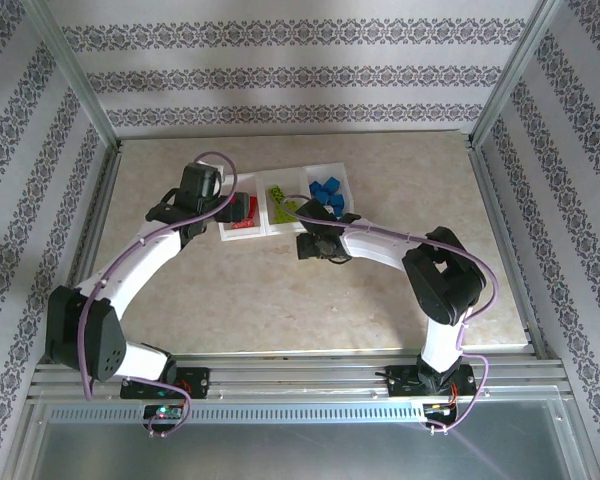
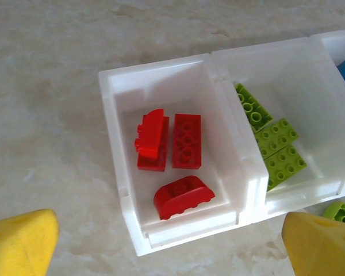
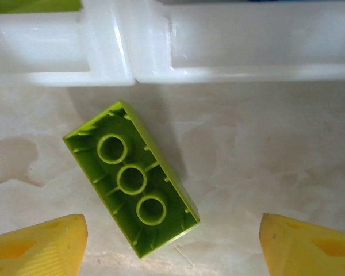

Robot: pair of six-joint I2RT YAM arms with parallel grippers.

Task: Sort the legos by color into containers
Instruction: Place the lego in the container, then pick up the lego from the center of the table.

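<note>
1. Table (image 1: 230, 290): beige marbled top. Metal frame posts (image 1: 80, 80) and patterned walls stand around it.
2. Containers (image 1: 280, 233): white 3-compartment tray, far-centre of the table. Both arms reach to it, one from each side.
3. L gripper (image 2: 169, 244): jaws wide apart, nothing between them, touching nothing. It hangs above the tray's L compartment, w/ the near wall right under it.
4. R gripper (image 3: 172, 241): jaws apart, not clamped. It is low over the table just in front of the tray's near wall (image 3: 109, 52), by the divider btw the middle and R compartments.
5. Loose green brick (image 3: 132, 178): 1 pc, upside down on the table w/ its hollow underside up. It lies skewed btw the R gripper's pads, nearer one pad, w/ a gap on both sides. It is just short of the tray wall.
6. Red bricks (image 2: 186, 140): 4 in the L compartment. 2 lie side by side, 1 lies on top of one of them and 1 rounded pc lies nearer the front.
7. Green bricks (image 2: 276, 135): 3 seen in the middle compartment.
8. Blue bricks (image 1: 327, 193): a heap in the R compartment, count unclear.
</note>
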